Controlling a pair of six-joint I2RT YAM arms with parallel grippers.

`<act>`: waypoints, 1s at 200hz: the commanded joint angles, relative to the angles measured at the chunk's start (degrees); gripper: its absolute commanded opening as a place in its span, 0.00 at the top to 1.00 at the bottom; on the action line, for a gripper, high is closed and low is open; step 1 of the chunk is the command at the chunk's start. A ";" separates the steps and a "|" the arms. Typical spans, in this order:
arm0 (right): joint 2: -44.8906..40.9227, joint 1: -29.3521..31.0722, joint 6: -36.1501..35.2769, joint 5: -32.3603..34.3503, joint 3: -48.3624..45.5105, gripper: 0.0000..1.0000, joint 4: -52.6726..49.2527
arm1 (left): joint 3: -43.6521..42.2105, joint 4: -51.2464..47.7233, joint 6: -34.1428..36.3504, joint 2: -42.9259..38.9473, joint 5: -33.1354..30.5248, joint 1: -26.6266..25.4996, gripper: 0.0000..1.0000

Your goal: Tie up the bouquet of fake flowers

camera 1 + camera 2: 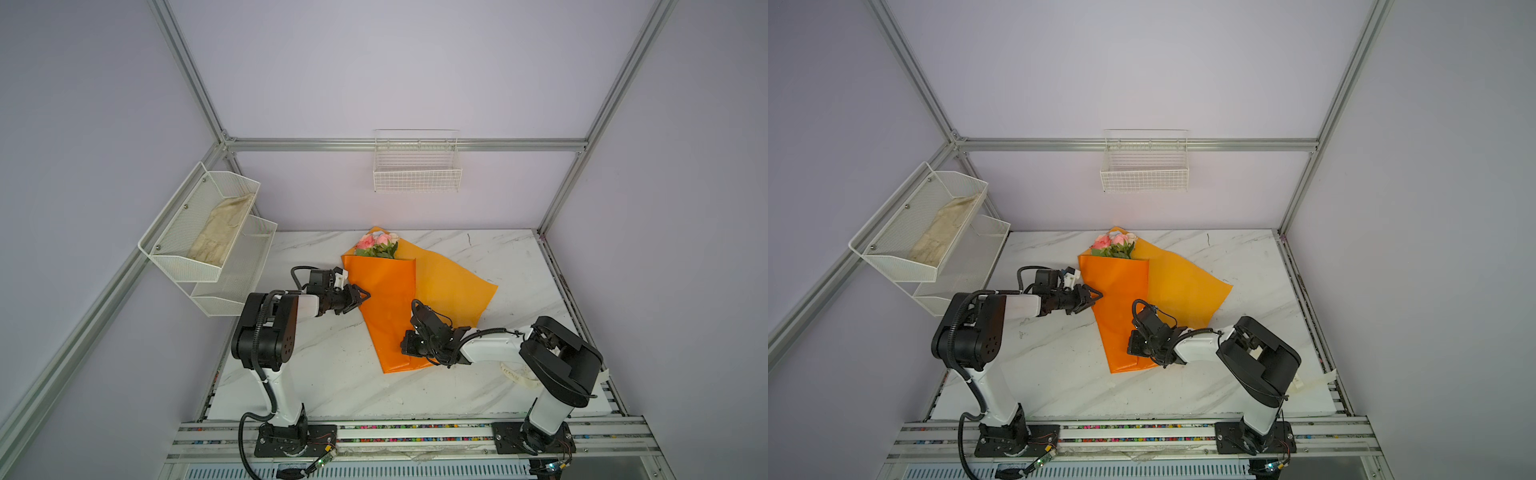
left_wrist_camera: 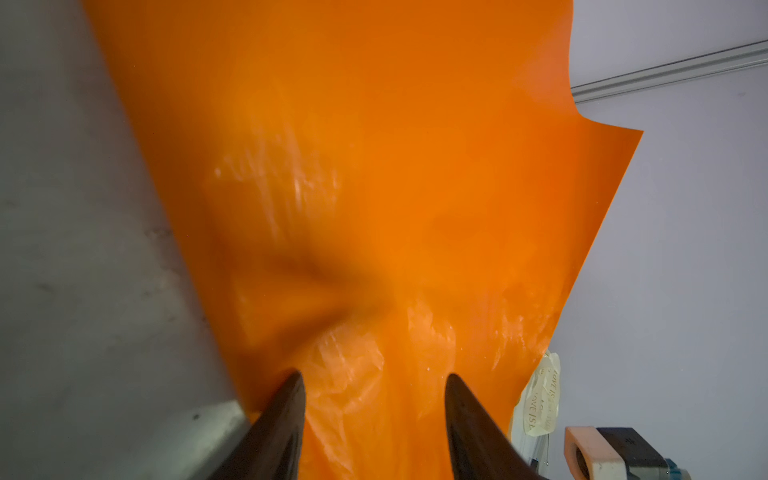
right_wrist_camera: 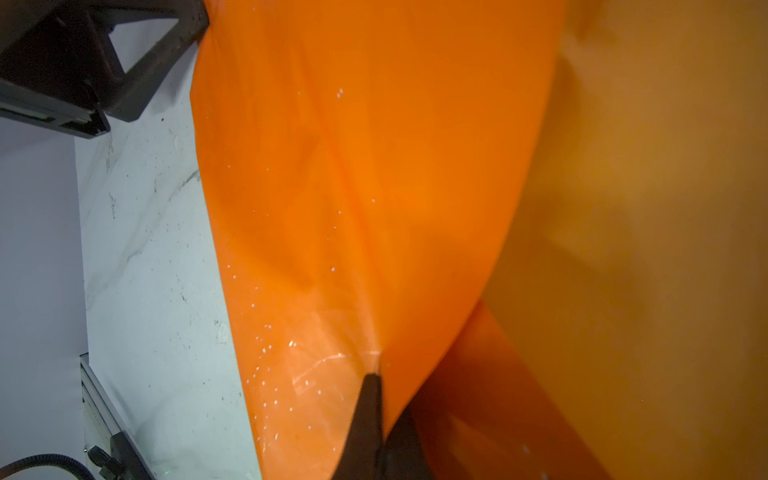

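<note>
One scuffed marble tabletop [image 1: 324,374] — bouquet [image 1: 386,299] lying on it, lilac walls [image 1: 374,75].

Orange wrapping paper [image 1: 386,307], pink roses [image 1: 374,240], green leaves [image 1: 380,252], white grey-veined marble table [image 1: 498,266], lilac walls [image 1: 374,83]

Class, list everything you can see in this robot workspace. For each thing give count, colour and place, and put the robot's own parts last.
roses: a few, pink and pale, at the wrap's far end
wrapping paper: one, orange, mid-table, folded around the roses
ribbon: one, cream with lettering, table, by the right arm's base
wire basket: one, white, back wall
mesh shelf: one, two-tier, white, left wall
cloth: one, cream, shelf's upper tier
table: one, white marble, beneath the wrapping paper
left pincer: one, black, open at the paper's left edge
right pincer: one, black, shut on the wrapping paper
</note>
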 commanded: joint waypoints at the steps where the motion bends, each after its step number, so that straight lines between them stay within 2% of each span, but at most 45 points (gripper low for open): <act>1: 0.80 -0.38 -1.06 0.52 0.41 1.00 -4.06 | 7.39 -6.38 5.67 1.72 -3.42 0.91 0.45; 17: 0.92 -0.46 -1.62 -0.13 0.47 1.00 -3.96 | 10.30 -8.98 6.90 3.08 -4.34 1.34 0.45; 25: 1.15 -0.55 -1.83 -0.63 0.63 1.00 -3.96 | 11.40 -10.01 6.82 3.03 -3.40 1.52 0.49; 47: 1.41 -0.56 -2.43 -1.06 1.47 1.00 -4.49 | 10.08 -9.14 5.47 -2.75 -0.96 0.47 0.49; 76: 1.50 -0.69 -2.28 -1.03 1.98 1.00 -4.34 | 3.81 -9.00 1.88 -11.31 0.80 -1.05 0.50; 105: 1.58 -0.67 -2.13 -1.24 2.34 1.00 -4.35 | -4.52 -2.97 -2.91 -15.24 4.36 -2.14 0.54; 161: 1.50 -0.81 -2.36 -1.06 2.62 1.00 -4.86 | -10.38 1.53 -5.05 -11.60 5.99 -3.66 0.56; 200: 1.50 -0.91 -2.48 -0.84 2.25 1.00 -4.79 | -10.47 -0.19 -2.11 -7.76 0.72 -3.67 0.58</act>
